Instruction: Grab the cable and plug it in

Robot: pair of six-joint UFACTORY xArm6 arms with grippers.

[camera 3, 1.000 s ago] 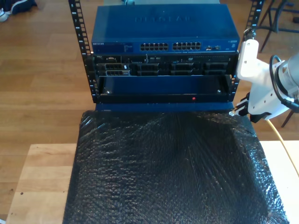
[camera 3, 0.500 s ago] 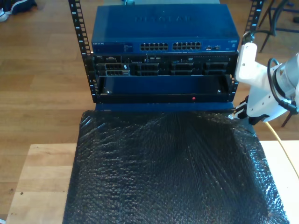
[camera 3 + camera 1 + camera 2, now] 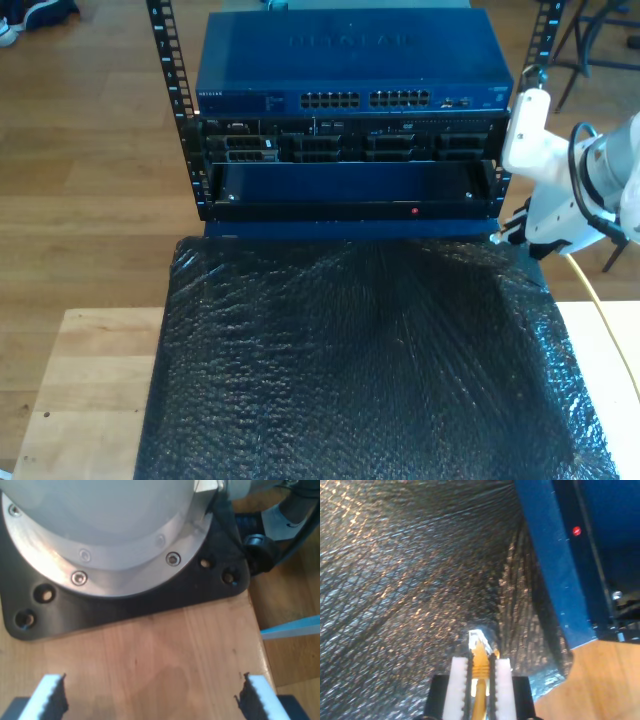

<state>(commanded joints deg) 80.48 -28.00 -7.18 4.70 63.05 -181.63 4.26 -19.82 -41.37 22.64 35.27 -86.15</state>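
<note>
Cable (image 3: 480, 667) pinched at its yellow boot in second end effector (image 3: 480, 672), clear plug tip poking ahead over black bubble wrap (image 3: 405, 580), just short of blue rack (image 3: 350, 110). Light, floppy, brittle clip: best gripped at boot. First end effector (image 3: 150, 700) spread, empty.

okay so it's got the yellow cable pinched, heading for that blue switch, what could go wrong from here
My second gripper pinches the cable right behind the plug, so the plug could twist or slip on contact. The switch ports sit higher, near the exterior view's middle, so misalignment is likely. The trailing cable might drag on the black wrap.
</note>
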